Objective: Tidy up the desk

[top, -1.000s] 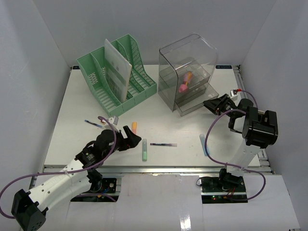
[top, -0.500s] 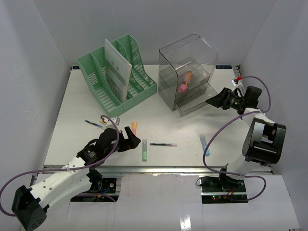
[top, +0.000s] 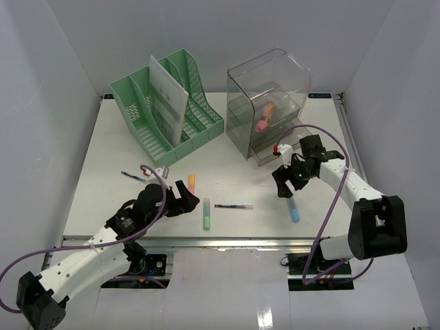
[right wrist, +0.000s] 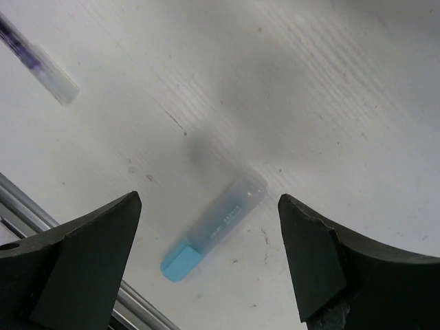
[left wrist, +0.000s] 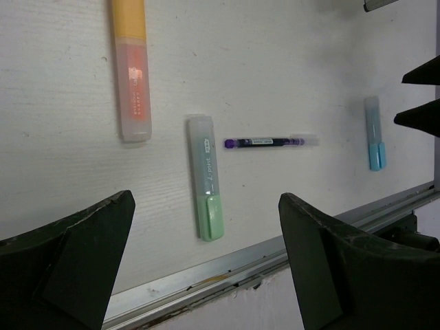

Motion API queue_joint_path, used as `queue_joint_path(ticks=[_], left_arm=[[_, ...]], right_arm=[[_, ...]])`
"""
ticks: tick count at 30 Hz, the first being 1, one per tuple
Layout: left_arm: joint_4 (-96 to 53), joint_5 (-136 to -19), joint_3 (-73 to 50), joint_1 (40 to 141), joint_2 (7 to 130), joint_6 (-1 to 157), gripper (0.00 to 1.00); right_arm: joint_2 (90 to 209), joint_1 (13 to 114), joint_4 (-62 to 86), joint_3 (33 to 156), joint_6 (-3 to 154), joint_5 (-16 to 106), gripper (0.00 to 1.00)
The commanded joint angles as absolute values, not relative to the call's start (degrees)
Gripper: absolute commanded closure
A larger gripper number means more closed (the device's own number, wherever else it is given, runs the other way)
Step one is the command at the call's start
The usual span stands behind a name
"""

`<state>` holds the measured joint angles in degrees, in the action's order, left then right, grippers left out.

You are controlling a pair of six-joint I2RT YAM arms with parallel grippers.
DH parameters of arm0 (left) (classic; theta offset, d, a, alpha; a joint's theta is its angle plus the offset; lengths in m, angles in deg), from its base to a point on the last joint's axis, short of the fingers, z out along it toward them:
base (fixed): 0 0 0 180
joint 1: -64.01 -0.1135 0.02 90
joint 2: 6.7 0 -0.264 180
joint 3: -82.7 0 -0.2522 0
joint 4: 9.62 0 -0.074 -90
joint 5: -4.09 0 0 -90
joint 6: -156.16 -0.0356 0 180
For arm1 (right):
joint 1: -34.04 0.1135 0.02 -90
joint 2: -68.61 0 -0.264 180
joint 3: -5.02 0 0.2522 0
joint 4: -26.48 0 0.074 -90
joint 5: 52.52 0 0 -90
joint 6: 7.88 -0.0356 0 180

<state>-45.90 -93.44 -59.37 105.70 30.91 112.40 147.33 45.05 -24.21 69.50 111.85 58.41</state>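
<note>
Bench (top: 234, 155): one, white, filling the floor of the top view, with a metal rail along its near edge; it carried everything listed here.
Highlighters on the bench: three. Orange highlighter (top: 192, 182) near left, green highlighter (top: 206, 214) just to its right and nearer the rail, blue highlighter (top: 293, 209) near right, all apart from each other.
Pens: two. Purple pen (top: 233, 206) lay between the green and blue highlighters; a dark pen (top: 133, 176) lay at the left.
Containers: one green file rack (top: 199, 110) far left holding a white sheet (top: 168, 100); one clear drawer box (top: 271, 89) far right with a pink item (top: 262, 124) inside.
Writing: print ran along the highlighter barrels and the purple pen, too small to read.
Left jaws: spread wide, pinching nothing, low over the near left by the orange highlighter.
Right jaws: spread wide, empty, over the blue highlighter.
View differences: only the top view showed the rack, box and dark pen; the left wrist view showed all three highlighters and the purple pen; the right wrist view showed the blue highlighter and one pen end.
</note>
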Motion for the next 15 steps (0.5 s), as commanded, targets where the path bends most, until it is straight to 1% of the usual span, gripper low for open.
queue_joint_path(ticks=[1,5,8,12,15], left_arm=[[-47.29,-93.39,-59.71,105.32,27.72,112.87,0.03],[-47.53,-93.41,-60.51,105.32,26.79,113.01,0.03],[-47.33,-93.44,-60.72,105.32,26.85,113.01,0.03],[-46.91,-93.24,-60.98,105.32,26.94,113.01,0.03],[-46.86,-92.85,-61.22,105.32,26.50,113.19,0.03]], right_arm=[[147.32,46.73,-29.60,68.59,114.16,48.07,0.12],[146.75,48.45,-30.70,67.21,114.35,44.67,0.12],[147.60,49.63,-32.21,67.62,114.36,44.74,0.13],[150.98,51.14,-32.86,68.42,113.45,44.94,0.15],[153.63,51.65,-32.94,69.41,112.48,45.80,0.20]])
